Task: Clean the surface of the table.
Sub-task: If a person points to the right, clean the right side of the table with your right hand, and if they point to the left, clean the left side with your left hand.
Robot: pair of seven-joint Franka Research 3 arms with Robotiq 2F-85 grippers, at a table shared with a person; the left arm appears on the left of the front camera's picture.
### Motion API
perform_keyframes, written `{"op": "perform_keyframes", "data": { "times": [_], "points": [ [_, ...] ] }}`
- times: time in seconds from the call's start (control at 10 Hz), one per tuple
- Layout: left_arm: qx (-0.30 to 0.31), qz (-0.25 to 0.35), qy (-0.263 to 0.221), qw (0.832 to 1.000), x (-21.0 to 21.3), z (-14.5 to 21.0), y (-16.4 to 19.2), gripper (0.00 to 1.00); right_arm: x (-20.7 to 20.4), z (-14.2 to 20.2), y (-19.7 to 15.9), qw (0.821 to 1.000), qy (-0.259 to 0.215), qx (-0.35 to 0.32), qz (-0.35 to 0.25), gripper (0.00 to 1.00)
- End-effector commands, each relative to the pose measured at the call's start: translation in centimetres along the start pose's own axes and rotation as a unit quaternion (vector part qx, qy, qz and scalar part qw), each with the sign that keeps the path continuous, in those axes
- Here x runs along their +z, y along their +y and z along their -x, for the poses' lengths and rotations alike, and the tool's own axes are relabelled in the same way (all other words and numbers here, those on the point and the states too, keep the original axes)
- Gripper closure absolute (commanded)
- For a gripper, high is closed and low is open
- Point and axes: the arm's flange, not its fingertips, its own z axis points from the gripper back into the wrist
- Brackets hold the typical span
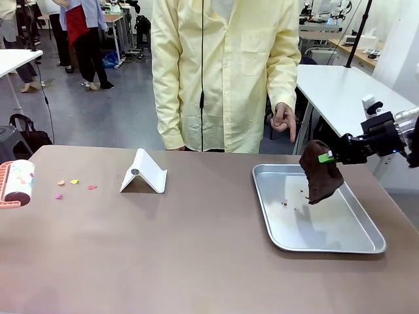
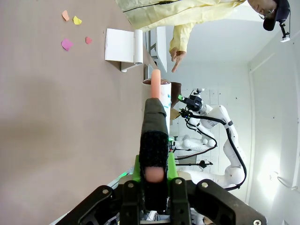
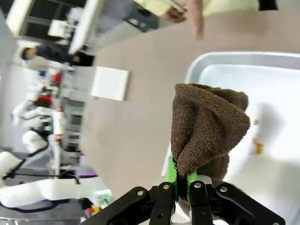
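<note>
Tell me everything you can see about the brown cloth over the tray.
The brown cloth is dark, fuzzy, terry-like towelling, bunched and folded so that it droops in a loose lump. The right gripper is shut on its upper edge, green pads pinching a fold. It hangs over the far part of the silver metal tray, apparently clear of its floor, since its shadow falls apart from it. A few small crumbs lie in the tray beside it.
</note>
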Motion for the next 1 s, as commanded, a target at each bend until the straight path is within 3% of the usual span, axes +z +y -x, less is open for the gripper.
{"op": "perform_keyframes", "data": {
  "times": [0.0,0.3,0.6,0.9],
  "points": [
    [-0.002,0.007,-0.005,1.0,0.0,0.1,-0.3,1.0,0.9,-0.9,-0.6,0.998,0.002,-0.01,0.066,0.91],
    [-0.002,0.007,-0.005,1.0,0.0,0.1,-0.3,1.0,0.2,-0.9,-1.7,0.981,0.03,0.009,0.191,0.91],
    [-0.002,0.007,-0.005,1.0,0.0,0.1,-0.3,1.0,-4.5,-1.7,-3.8,0.973,0.06,-0.045,0.217,0.91],
    [-0.002,0.007,-0.005,1.0,0.0,0.1,-0.3,1.0,-7.1,-2.2,-4.5,0.975,0.08,-0.057,0.199,0.91]
  ]
}}
